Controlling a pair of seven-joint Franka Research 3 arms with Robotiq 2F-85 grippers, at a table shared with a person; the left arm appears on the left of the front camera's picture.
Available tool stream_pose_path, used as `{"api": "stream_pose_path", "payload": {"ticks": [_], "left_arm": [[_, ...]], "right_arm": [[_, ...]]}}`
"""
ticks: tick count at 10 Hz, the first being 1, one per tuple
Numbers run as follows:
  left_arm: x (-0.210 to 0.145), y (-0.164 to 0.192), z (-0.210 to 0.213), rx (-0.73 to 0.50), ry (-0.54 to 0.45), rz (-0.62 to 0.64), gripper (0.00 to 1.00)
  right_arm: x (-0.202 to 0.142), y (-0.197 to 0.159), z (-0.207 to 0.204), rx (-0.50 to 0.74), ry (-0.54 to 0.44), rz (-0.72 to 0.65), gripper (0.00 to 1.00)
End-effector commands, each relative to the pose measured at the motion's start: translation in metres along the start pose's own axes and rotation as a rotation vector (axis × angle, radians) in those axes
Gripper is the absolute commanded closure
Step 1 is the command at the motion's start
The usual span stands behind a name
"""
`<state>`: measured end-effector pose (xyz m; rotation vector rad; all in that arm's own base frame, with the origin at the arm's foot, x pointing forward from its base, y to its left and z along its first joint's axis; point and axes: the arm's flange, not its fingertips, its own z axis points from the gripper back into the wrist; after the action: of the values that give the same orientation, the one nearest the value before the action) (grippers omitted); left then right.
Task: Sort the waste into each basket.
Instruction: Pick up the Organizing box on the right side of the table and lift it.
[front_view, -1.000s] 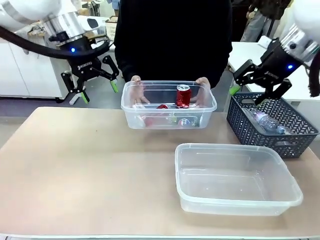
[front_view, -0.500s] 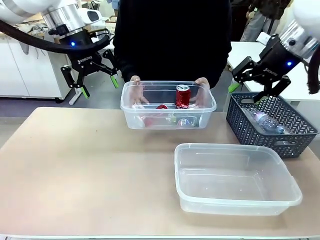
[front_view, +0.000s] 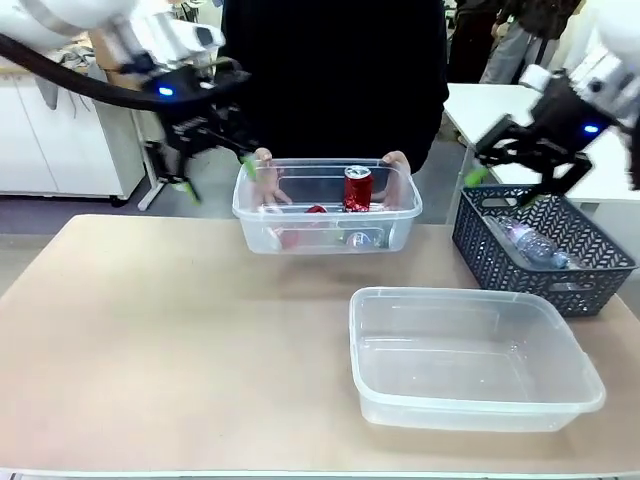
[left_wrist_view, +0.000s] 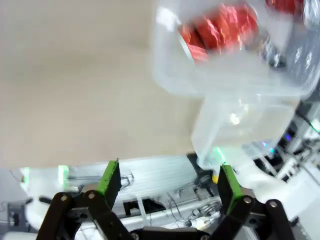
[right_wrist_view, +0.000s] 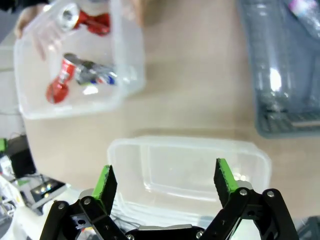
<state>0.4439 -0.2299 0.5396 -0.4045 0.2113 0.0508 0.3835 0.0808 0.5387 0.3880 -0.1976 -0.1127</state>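
Left gripper (front_view: 215, 165), right gripper (front_view: 520, 165): both wide open, empty, raised above worktop (front_view: 150, 330). Far tub (front_view: 300, 215) holds red cans (front_view: 357, 190); near tub (front_view: 450, 293) empty; bottles in dark basket (front_view: 590, 280). Sorting apparently barely begun.

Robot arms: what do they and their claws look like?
The left arm and right arm are white, each with a blue light near the wrist; a black cable trails the left. The left claw and right claw are black, two-fingered, green-padded.
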Motion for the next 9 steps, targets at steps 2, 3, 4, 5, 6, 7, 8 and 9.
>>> {"api": "stream_pose_path", "payload": {"ticks": [2,3,4,5,6,7,8,9], "left_arm": [[-0.052,-0.098,-0.090,0.100,0.294,-0.011,0.00],[-0.084,-0.117,-0.121,0.194,0.337,-0.080,0.00],[-0.105,-0.125,-0.140,0.249,0.357,-0.140,0.00],[-0.101,-0.121,-0.135,0.322,0.443,-0.261,0.00],[-0.110,-0.125,-0.148,0.170,0.355,-0.096,0.00],[-0.110,-0.125,-0.148,0.170,0.355,-0.096,0.00],[-0.110,-0.125,-0.148,0.170,0.355,-0.096,0.00],[-0.117,-0.131,-0.158,0.224,0.397,-0.145,0.00]], "right_arm": [[-0.059,-0.121,0.021,-0.159,0.019,-0.024,0.00],[-0.084,-0.156,0.013,-0.146,0.095,0.096,0.00],[-0.103,-0.164,0.008,-0.206,0.126,0.158,0.00],[-0.104,-0.159,0.014,-0.189,-0.002,0.135,0.00],[-0.081,-0.152,0.019,-0.161,0.104,0.048,0.00],[-0.081,-0.152,0.019,-0.161,0.104,0.048,0.00],[-0.083,-0.164,0.030,-0.184,0.090,0.088,0.00],[-0.090,-0.135,0.010,-0.291,0.202,0.223,0.00]]}}
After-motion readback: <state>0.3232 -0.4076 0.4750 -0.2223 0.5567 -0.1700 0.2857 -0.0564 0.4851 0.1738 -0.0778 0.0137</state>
